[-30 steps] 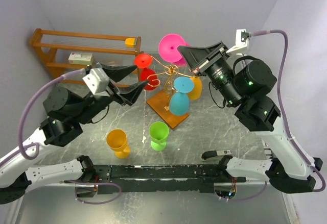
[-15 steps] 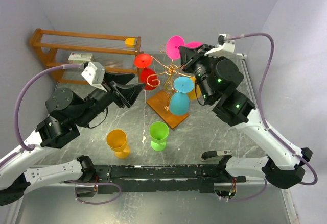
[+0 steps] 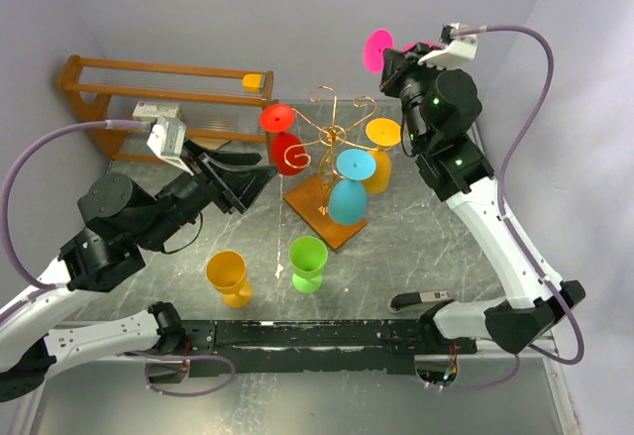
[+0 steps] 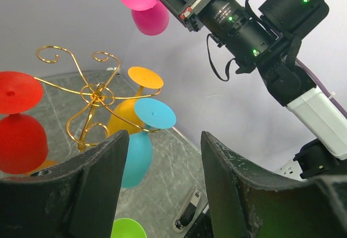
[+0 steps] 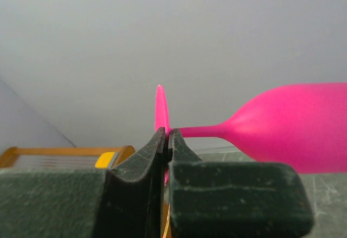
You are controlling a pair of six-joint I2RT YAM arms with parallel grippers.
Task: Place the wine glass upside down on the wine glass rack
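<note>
The pink wine glass (image 3: 377, 51) is pinched by its flat foot in my right gripper (image 3: 393, 62), high above the table, behind and right of the rack. In the right wrist view the fingers (image 5: 157, 151) are closed on the foot disc and the bowl (image 5: 295, 127) sticks out to the right. The gold wire rack (image 3: 332, 136) stands on its orange-brown base (image 3: 309, 197). A red glass (image 3: 284, 143), a cyan glass (image 3: 347, 185) and an orange glass (image 3: 382, 153) hang on it upside down. My left gripper (image 3: 256, 171) is open and empty, left of the rack.
A green glass (image 3: 307, 261) and a yellow-orange glass (image 3: 229, 276) stand upright on the table in front of the rack. A brown wooden shelf unit (image 3: 149, 70) stands at the back left. A black tool (image 3: 421, 300) lies near the front right.
My right arm has moved the pink glass down and back to the right, away from the rack top. My left arm has shifted slightly, still open.
</note>
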